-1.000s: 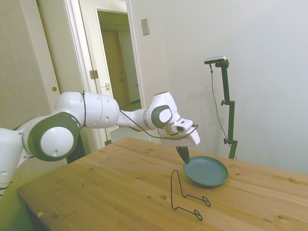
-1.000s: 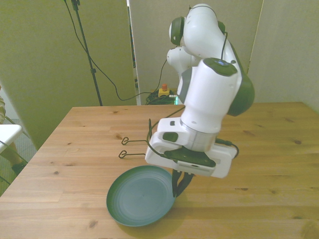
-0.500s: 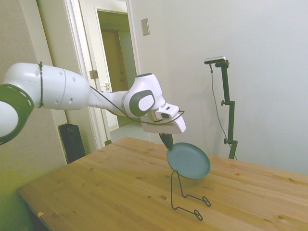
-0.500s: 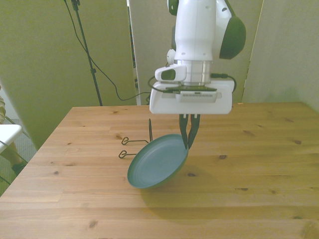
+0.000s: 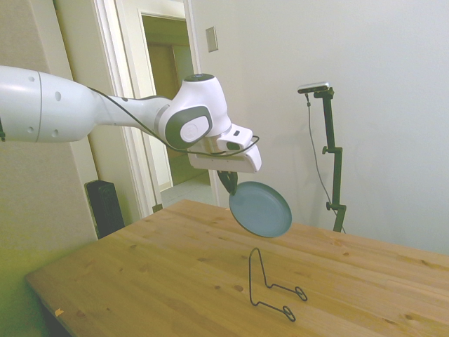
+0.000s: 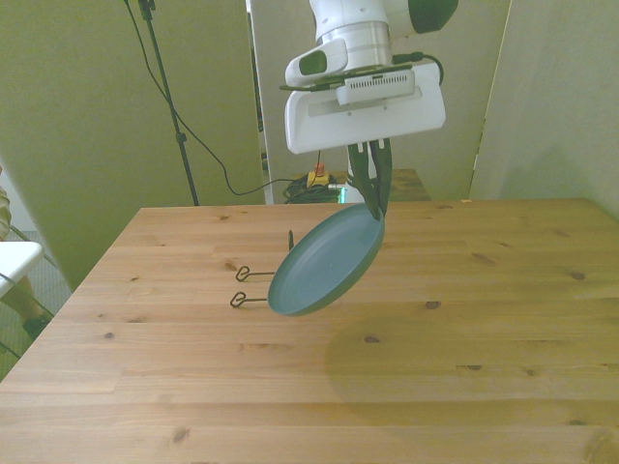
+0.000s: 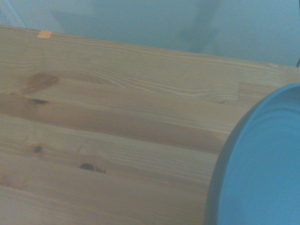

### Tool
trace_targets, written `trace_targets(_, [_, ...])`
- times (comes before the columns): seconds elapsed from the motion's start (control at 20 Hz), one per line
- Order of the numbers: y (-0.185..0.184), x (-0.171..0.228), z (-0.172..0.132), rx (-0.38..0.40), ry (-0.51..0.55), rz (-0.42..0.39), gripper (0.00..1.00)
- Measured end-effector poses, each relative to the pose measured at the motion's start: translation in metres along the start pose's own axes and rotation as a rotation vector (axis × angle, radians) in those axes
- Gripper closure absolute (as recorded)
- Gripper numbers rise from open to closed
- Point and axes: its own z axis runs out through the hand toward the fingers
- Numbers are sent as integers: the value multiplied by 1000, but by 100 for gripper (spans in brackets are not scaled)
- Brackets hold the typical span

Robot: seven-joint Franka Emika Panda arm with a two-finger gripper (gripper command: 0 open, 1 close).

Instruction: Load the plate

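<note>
The dusty blue-teal plate (image 5: pixel 261 208) (image 6: pixel 324 263) hangs tilted in the air, well above the wooden table (image 5: pixel 175 281) (image 6: pixel 484 319). My gripper (image 5: pixel 229 182) (image 6: pixel 373 198) is shut on the plate's upper rim, its dark fingers pinching the edge. In the wrist view a curved part of the plate (image 7: pixel 262 173) fills one corner over the table boards. A thin black wire stand (image 5: pixel 272 286) (image 6: pixel 259 285) rests on the table, below the plate in the side view and partly behind it in the front view.
An open doorway (image 5: pixel 172 105) and a dark speaker box (image 5: pixel 105 207) lie beyond the table's far end in the side view. A black tripod pole with a cable (image 6: pixel 169 106) stands behind the table at the front view's left.
The arm has risen, lifting the plate off the table and tilting it steeply. It moved from beside the wire stand up into the air.
</note>
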Motion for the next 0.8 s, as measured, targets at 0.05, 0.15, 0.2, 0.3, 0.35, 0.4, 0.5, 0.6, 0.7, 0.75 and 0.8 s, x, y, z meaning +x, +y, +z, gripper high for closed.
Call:
trace_targets(0.05, [4, -2, -5, 10, -14, -14, 100])
trace_targets(0.15, [12, -5, -17, 38, -43, -34, 100])
trace_targets(0.2, [16, -7, -25, 55, -51, -44, 100])
trace_targets(0.3, [26, -11, -41, 87, -54, -57, 100])
trace_targets(0.35, [30, -14, -49, 100, -57, -63, 100])
trace_targets(0.4, [35, -17, -57, 109, -63, -68, 100])
trace_targets(0.5, [46, -22, -67, 123, -75, -70, 100])
trace_targets(0.6, [58, -25, -73, 132, -75, -67, 100])
trace_targets(0.7, [68, -27, -77, 139, -70, -62, 100])
trace_targets(0.75, [72, -27, -81, 143, -71, -67, 100])
trace_targets(0.8, [77, -28, -85, 151, -81, -72, 100])
